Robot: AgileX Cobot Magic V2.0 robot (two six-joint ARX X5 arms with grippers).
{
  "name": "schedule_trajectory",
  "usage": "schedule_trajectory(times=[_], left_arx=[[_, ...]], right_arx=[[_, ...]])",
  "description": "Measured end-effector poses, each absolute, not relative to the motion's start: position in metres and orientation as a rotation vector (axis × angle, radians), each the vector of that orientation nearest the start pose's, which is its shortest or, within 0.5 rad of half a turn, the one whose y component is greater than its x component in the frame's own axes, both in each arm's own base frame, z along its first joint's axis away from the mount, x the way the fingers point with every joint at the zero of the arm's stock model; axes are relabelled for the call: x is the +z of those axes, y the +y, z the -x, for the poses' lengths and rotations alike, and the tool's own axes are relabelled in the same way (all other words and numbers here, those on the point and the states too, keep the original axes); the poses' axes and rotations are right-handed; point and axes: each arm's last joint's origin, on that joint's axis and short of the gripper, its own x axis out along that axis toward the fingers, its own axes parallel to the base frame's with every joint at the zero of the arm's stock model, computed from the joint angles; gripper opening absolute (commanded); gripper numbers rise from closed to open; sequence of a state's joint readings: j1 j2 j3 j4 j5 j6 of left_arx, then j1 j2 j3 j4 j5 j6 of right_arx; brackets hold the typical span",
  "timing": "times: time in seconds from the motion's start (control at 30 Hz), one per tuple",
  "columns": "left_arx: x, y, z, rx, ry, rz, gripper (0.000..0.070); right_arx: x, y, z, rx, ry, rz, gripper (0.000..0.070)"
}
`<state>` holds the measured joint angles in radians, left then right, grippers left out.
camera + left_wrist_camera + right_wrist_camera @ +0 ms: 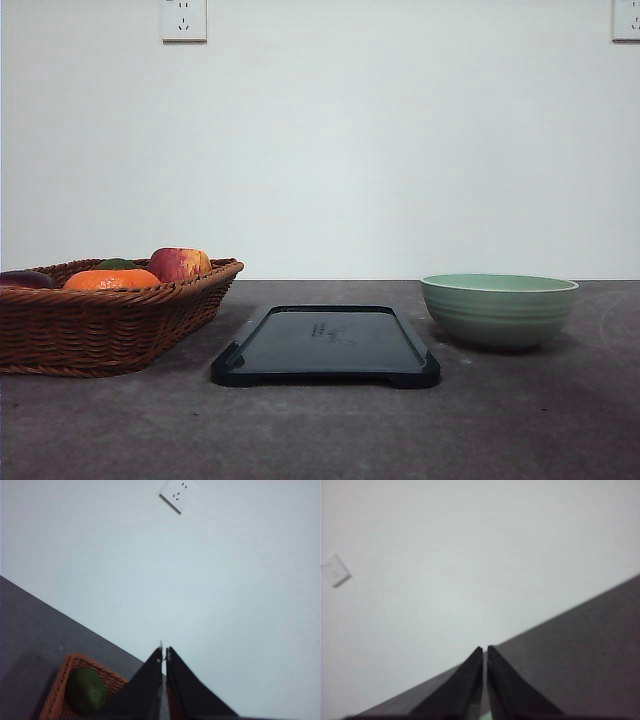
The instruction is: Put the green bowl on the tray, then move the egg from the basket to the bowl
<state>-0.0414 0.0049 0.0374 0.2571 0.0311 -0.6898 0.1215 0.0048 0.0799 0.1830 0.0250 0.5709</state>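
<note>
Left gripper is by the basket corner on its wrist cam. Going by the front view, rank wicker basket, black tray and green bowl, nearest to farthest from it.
1. The brown woven wicker basket, on the table's left, close by the left gripper.
2. The glossy black rectangular tray, in the centre.
3. The pale sage-green ribbed bowl, on the right.

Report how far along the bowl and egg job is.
Nothing looks done yet. The bowl sits on the table right of the tray, which is bare. Nothing is in hand: the left gripper and right gripper are both shut on nothing, up off the table. Still left: bowl onto tray, then egg from the basket into the bowl. The egg can't be made out among the fruit.
</note>
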Motion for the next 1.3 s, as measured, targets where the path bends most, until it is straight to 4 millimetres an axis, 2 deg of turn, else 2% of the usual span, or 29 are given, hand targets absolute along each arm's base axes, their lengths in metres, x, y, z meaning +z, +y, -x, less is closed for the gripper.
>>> schedule_trajectory(times=[0.13,0.53,0.7,0.83,1.17,1.3], left_arx=[[0.213,-0.005,-0.089,-0.151,-0.203,0.691,0.0000],[0.282,-0.005,-0.078,-0.123,0.004,0.521,0.0000],[0.304,-0.006,-0.087,-0.105,0.100,0.433,0.0000],[0.314,-0.007,-0.099,-0.111,0.194,0.379,0.0000],[0.325,-0.012,-0.137,-0.189,0.424,0.302,0.0000],[0.322,-0.013,-0.151,-0.193,0.518,0.288,0.0000]], right_arx=[[0.229,0.012,-0.084,0.231,-0.221,-0.532,0.0006],[0.285,0.016,-0.098,0.247,0.044,-0.340,0.0006],[0.293,0.019,-0.113,0.294,0.131,-0.276,0.0006],[0.296,0.022,-0.125,0.325,0.183,-0.263,0.0006],[0.293,0.026,-0.154,0.319,0.432,-0.220,0.0006],[0.290,0.027,-0.164,0.316,0.520,-0.189,0.0006]])
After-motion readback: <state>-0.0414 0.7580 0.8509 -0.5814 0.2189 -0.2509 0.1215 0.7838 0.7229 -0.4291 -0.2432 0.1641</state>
